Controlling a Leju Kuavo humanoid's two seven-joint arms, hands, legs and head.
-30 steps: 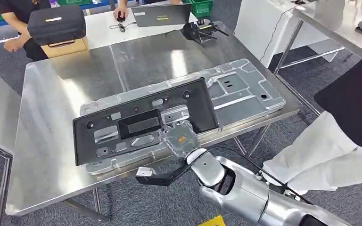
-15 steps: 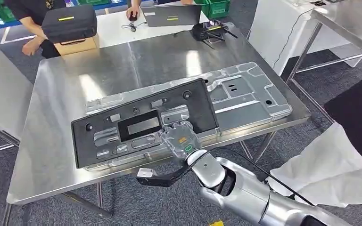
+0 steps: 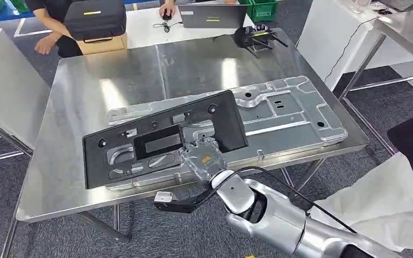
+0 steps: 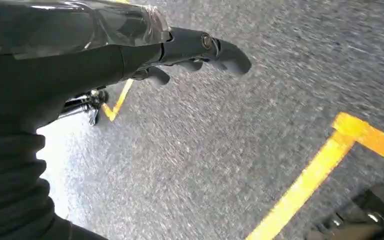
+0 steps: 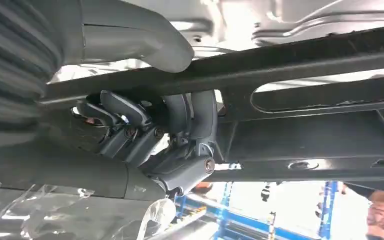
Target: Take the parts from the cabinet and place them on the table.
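Beyond your right robot hand (image 3: 203, 160) the steel tabletop (image 3: 75, 102) carries a silver stamped panel (image 3: 290, 110), and the black plastic panel (image 3: 161, 142) lies tilted across it. Your right robot hand grips that black panel's near edge, fingers over the top and thumb beneath, likely steadying it until it rests. Your left robot hand (image 4: 200, 50) hangs over the floor, fingers loosely extended, holding nothing.

Panel (image 3: 164, 140) on tray (image 3: 296, 115), on table (image 3: 75, 102).

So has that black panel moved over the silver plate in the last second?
Yes. Held by the right hand, the black panel has slid slightly to the robot's left across the silver plate.
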